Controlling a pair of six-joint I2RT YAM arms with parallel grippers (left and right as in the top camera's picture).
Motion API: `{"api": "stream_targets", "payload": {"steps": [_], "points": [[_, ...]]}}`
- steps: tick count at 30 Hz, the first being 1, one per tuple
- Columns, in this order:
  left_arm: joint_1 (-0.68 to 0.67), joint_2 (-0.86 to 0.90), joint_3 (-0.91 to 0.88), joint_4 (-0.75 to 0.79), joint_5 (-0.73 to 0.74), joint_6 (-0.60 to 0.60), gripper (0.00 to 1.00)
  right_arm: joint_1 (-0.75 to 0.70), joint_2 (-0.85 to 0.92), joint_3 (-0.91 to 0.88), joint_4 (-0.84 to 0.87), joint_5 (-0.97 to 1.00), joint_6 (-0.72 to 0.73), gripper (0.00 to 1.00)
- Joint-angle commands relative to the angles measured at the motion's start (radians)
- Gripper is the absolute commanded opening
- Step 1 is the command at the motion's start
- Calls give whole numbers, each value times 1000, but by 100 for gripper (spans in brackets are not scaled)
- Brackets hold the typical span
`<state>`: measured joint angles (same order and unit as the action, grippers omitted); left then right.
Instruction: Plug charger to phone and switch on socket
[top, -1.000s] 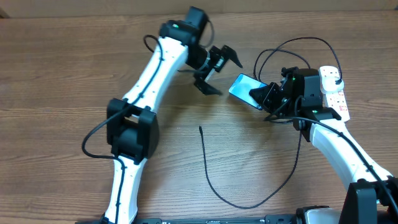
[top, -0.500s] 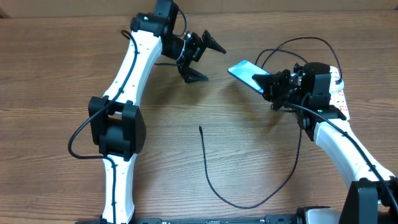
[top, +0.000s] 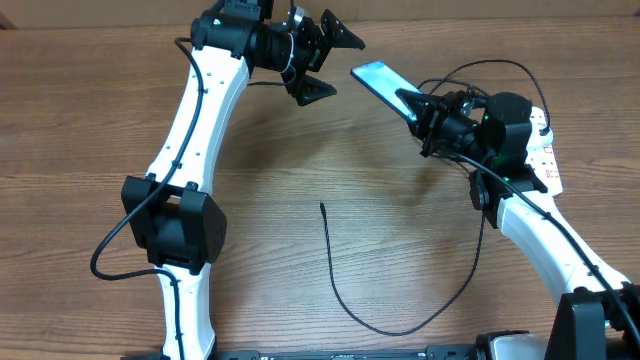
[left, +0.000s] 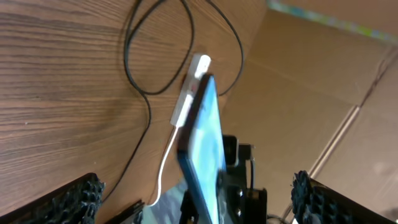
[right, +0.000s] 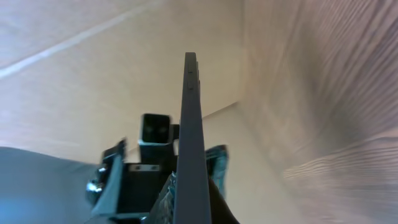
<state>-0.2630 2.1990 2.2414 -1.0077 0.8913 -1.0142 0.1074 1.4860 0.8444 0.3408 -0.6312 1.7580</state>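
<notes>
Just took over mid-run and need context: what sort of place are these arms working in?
Likely a lab or test bench rather than a home: a wood-grain table backed by a cardboard wall, and task props: a smartphone, a white power strip, a loose black charger cable.

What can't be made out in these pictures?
- Switches on the power strip: overhead, mostly covered by the right arm; left wrist view, too small.
- Plug end of the charger: overhead, cable runs under the right arm.
- Port of the phone: right wrist shows only its edge; overhead too small.
</notes>
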Motion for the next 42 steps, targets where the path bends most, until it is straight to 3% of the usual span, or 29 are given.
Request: {"api": "stream_targets", "payload": {"steps": [1,14,31,42], "points": [[-33,-27,19,31,-77,-87,100,6,-3,19,25,-15,143,4],[-165,-27,19,149,-328,-151,100,33,-3,19,93,-7,180,4],[-172,-26,19,148,-375,-334,100,35,-3,19,100,-15,181,4],[-176,-26,19,148,-375,-364,100,38,-3,19,100,-19,229,4]]}}
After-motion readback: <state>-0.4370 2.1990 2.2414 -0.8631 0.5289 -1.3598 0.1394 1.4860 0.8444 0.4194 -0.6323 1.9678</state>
